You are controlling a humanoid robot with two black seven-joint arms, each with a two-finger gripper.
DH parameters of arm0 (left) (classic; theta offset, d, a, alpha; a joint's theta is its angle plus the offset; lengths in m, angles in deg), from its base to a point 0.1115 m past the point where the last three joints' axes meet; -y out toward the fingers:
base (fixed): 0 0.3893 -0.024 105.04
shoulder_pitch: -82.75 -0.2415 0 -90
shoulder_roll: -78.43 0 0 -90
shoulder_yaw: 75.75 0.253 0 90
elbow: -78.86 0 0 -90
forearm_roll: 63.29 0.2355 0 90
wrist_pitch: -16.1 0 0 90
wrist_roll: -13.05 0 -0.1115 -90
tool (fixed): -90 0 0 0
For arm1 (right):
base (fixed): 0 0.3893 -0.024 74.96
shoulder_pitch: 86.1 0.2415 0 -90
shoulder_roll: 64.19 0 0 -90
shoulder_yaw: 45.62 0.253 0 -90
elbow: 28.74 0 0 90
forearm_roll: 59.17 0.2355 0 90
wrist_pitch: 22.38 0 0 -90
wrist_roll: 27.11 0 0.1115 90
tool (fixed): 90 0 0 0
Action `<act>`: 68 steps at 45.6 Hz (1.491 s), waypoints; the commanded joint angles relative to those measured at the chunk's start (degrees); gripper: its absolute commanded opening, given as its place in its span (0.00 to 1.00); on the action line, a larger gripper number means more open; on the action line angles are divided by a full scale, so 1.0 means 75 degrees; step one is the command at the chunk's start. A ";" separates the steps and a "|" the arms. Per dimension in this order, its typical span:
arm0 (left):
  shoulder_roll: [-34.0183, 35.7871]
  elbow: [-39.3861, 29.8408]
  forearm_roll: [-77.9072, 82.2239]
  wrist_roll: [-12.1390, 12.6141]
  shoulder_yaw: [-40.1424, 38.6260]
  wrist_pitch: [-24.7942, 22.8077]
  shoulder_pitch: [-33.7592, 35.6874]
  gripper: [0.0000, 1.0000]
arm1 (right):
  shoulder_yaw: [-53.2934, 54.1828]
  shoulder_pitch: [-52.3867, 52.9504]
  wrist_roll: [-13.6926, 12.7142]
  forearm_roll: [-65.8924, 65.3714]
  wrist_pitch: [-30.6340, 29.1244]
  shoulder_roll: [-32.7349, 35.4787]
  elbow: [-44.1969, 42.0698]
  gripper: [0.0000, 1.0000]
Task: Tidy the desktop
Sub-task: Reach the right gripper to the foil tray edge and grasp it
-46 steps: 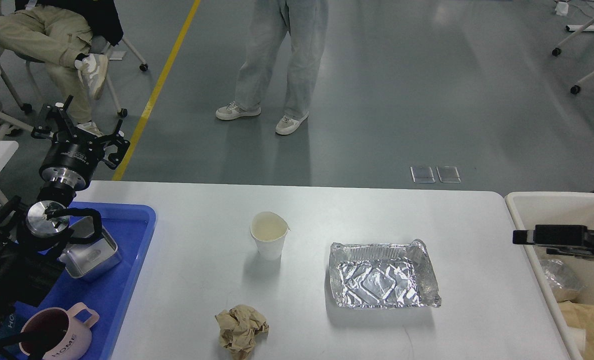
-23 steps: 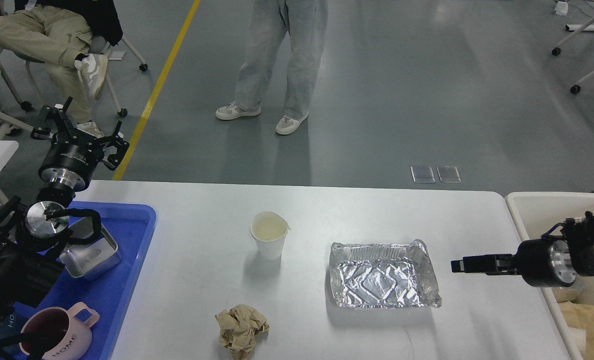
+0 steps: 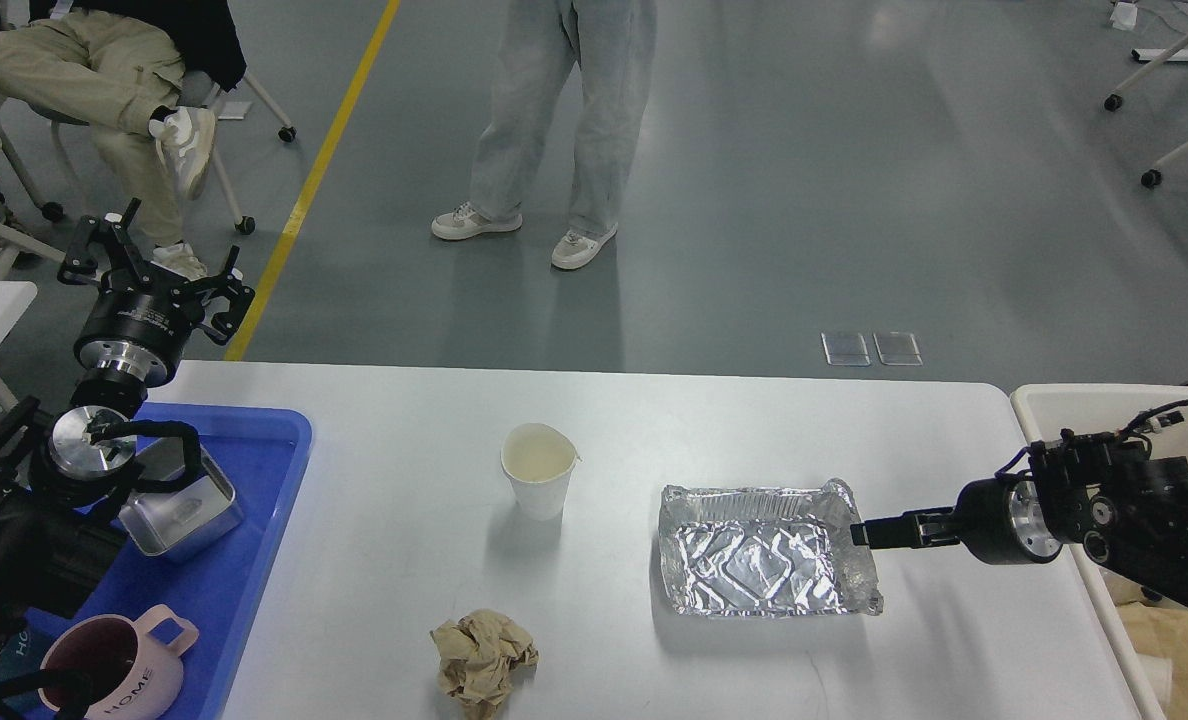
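On the white bench (image 3: 754,420), the right gripper (image 3: 862,534), fingers indistinguishable, reaches the foil tray's (image 3: 759,552) right edge. Paper cup (image 3: 538,482) and crumpled paper (image 3: 482,660) lie leftward. Left gripper (image 3: 149,265) spread open above blue tray (image 3: 244,560).

Cup (image 3: 538,481) left of foil tray (image 3: 760,552)

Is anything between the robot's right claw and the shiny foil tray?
No, nothing visible. The right gripper is right at the foil tray's right rim. The paper cup and crumpled paper sit farther left on the desktop.
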 commanded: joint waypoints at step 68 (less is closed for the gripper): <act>0.0089 -0.0012 0.0000 -0.0006 -0.0003 0.0002 0.0056 0.97 | -0.0610 -0.0381 0.0001 0.0631 0.0656 -0.1191 -0.0960 0.10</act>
